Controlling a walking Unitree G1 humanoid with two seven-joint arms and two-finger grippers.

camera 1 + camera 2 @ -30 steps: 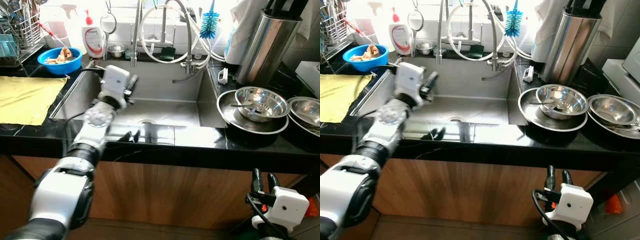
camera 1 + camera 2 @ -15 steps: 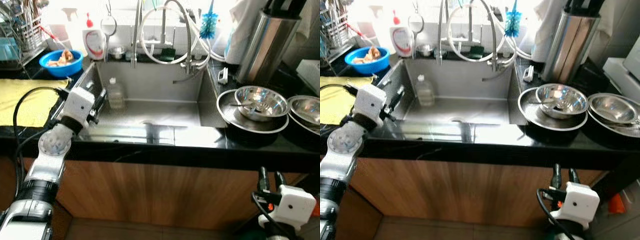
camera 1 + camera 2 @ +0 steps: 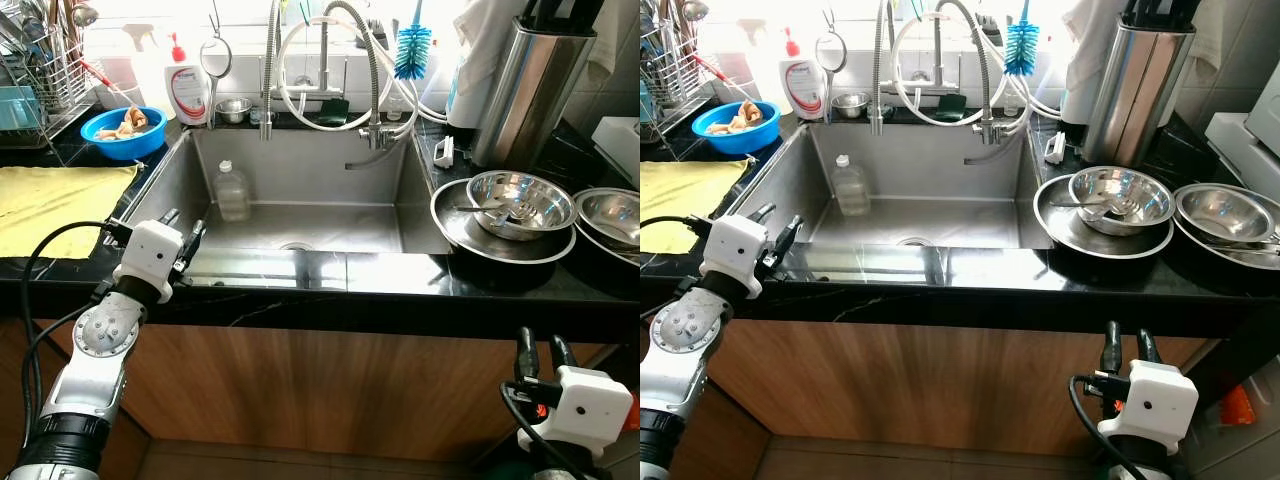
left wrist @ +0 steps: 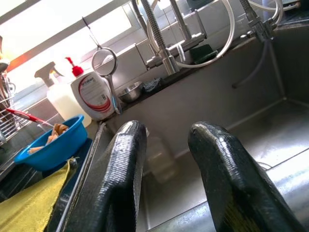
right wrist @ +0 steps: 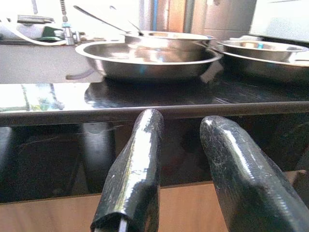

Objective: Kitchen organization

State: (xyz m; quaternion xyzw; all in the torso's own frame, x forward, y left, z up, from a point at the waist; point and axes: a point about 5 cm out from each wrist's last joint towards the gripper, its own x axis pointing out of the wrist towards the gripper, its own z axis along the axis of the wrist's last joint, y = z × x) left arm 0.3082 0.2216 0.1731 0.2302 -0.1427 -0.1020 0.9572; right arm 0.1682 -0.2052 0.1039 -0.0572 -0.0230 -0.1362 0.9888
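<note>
Down low on the right, the right gripper [image 3: 535,345] hangs in front of the brown wooden cabinet front [image 3: 330,390], below the edge of the glossy black stone countertop [image 3: 420,290], its two black fingers parted with nothing between them. On the left, the left gripper [image 3: 183,233] sits at the front left corner of the stainless steel sink [image 3: 300,180], black fingers spread apart and empty, pointing over the basin. Beside it on the counter lies a flat yellow cloth [image 3: 50,205]. Inside the sink, a small clear plastic bottle with a white cap [image 3: 232,190] stands upright against the back left wall, well apart from the left gripper. To the right of the sink, a shiny steel bowl [image 3: 521,203] rests in a wider steel pan [image 3: 455,232], with another steel bowl [image 3: 610,216] just beside it. Further back, a round blue plastic bowl holding food scraps [image 3: 122,130] sits near a white soap bottle with a red pump [image 3: 187,85], a coiled chrome faucet [image 3: 330,60] and a blue bristle brush [image 3: 411,48].
</note>
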